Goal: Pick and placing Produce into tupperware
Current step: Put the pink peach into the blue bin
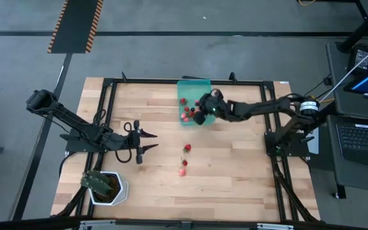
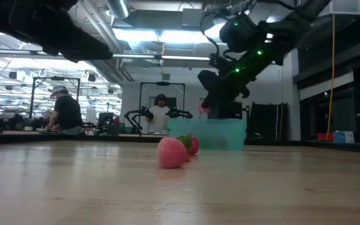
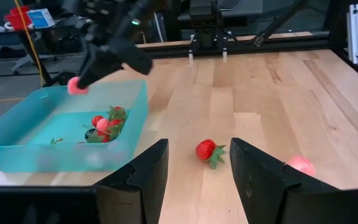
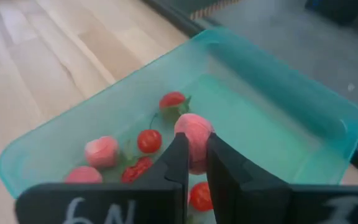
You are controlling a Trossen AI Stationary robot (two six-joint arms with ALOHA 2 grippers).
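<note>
The teal tupperware [image 1: 193, 86] sits at the table's far middle and holds several red and pink fruits [image 4: 148, 141]. My right gripper [image 4: 196, 163] hovers over its near part, shut on a pink fruit [image 4: 193, 132]. This fruit also shows in the low view [image 2: 203, 107] and the left wrist view [image 3: 74, 85]. A red strawberry [image 1: 187, 148], a small red fruit and a pinkish fruit [image 1: 183, 171] lie on the table's middle. My left gripper [image 1: 149, 142] is open, level, left of those fruits. In its wrist view, left gripper [image 3: 197, 171], the strawberry [image 3: 209, 151] lies ahead of the fingers. My right gripper pinches the pink fruit [image 4: 194, 124] between its two fingertips, coming slanting from above and from the table's right. The fruit is lifted clear and hangs over the tupperware's inside [image 4: 253, 118], above the fruits lying there.
A white pot with a green plant [image 1: 107, 186] stands at the table's near left corner. A black frame [image 1: 171, 80] runs around the table's edges. Bare wood lies between the loose fruits and the near edge. People [image 2: 67, 112] work in the room far behind.
</note>
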